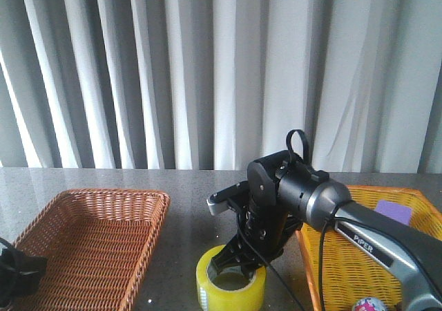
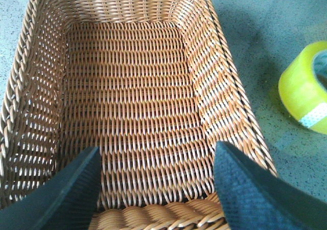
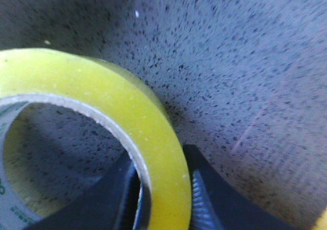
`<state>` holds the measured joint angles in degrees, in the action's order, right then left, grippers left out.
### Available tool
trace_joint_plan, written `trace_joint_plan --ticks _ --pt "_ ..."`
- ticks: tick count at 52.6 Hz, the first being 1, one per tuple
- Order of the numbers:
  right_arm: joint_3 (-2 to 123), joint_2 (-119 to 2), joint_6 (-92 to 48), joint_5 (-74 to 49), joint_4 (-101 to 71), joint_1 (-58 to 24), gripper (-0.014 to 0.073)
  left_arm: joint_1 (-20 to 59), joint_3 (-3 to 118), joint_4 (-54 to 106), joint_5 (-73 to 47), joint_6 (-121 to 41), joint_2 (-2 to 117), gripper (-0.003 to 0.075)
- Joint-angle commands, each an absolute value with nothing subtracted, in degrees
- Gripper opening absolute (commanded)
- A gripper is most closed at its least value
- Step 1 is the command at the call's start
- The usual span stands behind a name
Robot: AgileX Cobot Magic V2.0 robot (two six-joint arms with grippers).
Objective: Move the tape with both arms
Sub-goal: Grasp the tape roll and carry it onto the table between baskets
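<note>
The tape (image 1: pixel 231 287), a wide yellow roll with a white printed core, lies flat on the grey table between the two baskets. It also shows in the left wrist view (image 2: pixel 306 94). My right gripper (image 1: pixel 238 259) reaches down onto its rim. In the right wrist view the gripper (image 3: pixel 161 161) straddles the tape's wall (image 3: pixel 102 97), one finger inside the core and one outside, both pressed against it. My left gripper (image 2: pixel 157 148) is open and empty above the near end of the brown wicker basket (image 2: pixel 225 87). It shows at the lower left of the front view (image 1: pixel 17 266).
The brown basket (image 1: pixel 117 193) stands at the left, with nothing in it. An orange wicker basket (image 1: pixel 345 256) at the right holds a purple cube (image 1: pixel 394 211) and a small printed object (image 1: pixel 369 304). A grey curtain hangs behind the table.
</note>
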<state>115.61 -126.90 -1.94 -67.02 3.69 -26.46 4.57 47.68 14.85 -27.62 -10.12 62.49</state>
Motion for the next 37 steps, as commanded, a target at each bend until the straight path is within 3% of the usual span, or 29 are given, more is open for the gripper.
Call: trace_joint_plan --ticks 1,14,27,37 --pt "117.48 -123.8 -1.78 -64.89 4.39 -26.29 0.0153 4.61 49.68 15.43 -24.76 -10.1 61.71 0.0468" --pt "117.48 -123.94 -1.29 -64.01 3.92 -26.29 0.0313 4.61 49.68 15.43 -24.7 -10.1 61.71 0.0468" --pt "117.48 -119.28 0.0 -64.34 3.98 -26.29 0.054 4.61 49.68 13.93 -24.91 -10.1 61.71 0.0468" --pt "117.48 -107.94 0.0 -59.23 6.77 -25.55 0.0567 4.61 49.68 14.13 -24.91 -10.1 61.71 0.0467"
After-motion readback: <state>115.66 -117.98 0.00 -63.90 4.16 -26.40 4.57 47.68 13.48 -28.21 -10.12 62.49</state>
